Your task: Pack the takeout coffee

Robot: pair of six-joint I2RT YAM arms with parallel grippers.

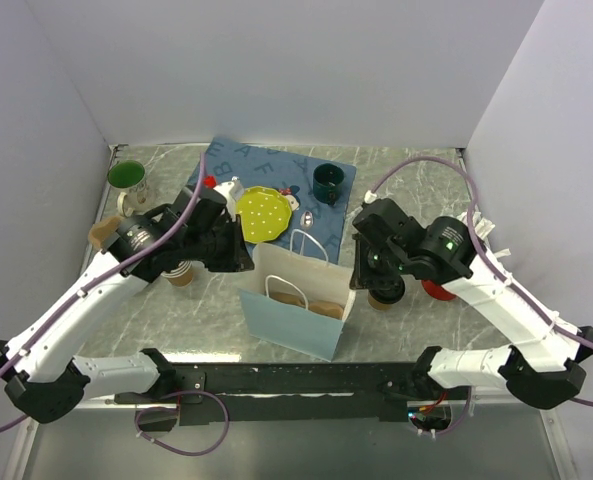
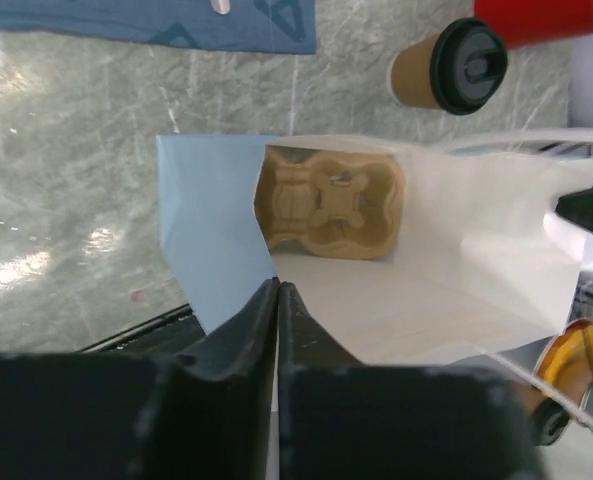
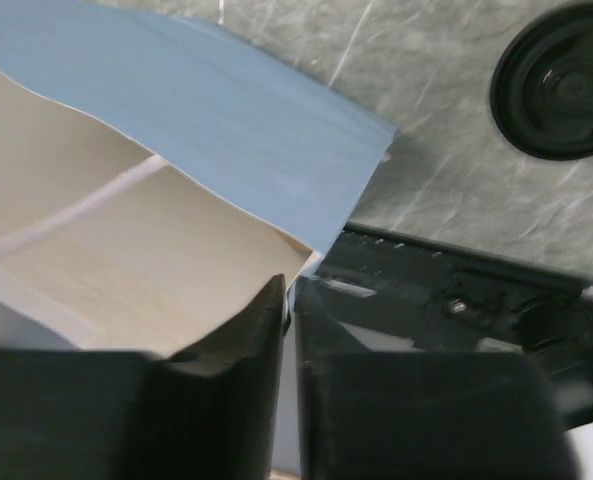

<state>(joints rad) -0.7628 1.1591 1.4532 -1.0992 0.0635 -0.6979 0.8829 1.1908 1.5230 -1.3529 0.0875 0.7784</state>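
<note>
The takeout coffee (image 2: 451, 65), a brown paper cup with a black lid (image 3: 561, 80), stands on the table just right of the bag, under my right arm (image 1: 384, 297). A light-blue paper bag (image 1: 296, 305) stands open in the middle, with a moulded cup carrier (image 2: 326, 205) on its bottom. My left gripper (image 2: 278, 287) is shut on the bag's left rim (image 1: 244, 255). On the bag's right rim, my right gripper (image 3: 294, 290) is pinched shut (image 1: 356, 268). Between them the mouth is spread open.
Behind the bag lie a blue mat (image 1: 276, 165), a yellow-green plate (image 1: 263, 213) and a dark green mug (image 1: 328, 183). A light green mug (image 1: 126, 178) stands back left. A brown cup (image 1: 181, 273) sits under my left arm. A red object (image 1: 438, 290) is beside the coffee.
</note>
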